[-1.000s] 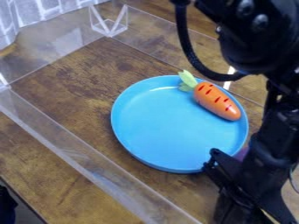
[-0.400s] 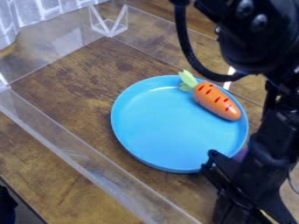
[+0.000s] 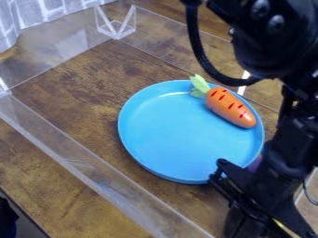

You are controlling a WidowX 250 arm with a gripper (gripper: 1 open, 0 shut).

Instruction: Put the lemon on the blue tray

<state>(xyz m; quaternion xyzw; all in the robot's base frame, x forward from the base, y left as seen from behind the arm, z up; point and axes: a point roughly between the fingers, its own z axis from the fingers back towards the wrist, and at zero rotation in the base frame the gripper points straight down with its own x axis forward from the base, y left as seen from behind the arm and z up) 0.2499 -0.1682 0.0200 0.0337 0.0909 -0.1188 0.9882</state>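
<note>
Beside the blue tray (image 3: 168, 139), near-right rim | our end effector (image 3: 252, 208) is closed, we can't see on what | carrot (image 3: 230, 106) lies on the tray

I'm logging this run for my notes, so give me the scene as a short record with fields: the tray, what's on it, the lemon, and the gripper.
surface: wooden table, with a clear wall along its near left side
blue tray: round, flat on the table, mid-frame
on the tray: one carrot near the far right rim, green top toward upper left
lemon: not visible in this view
gripper: low by the tray's near right edge, shut; the arm hides whether it holds anything
task state: no lemon on the tray
</note>
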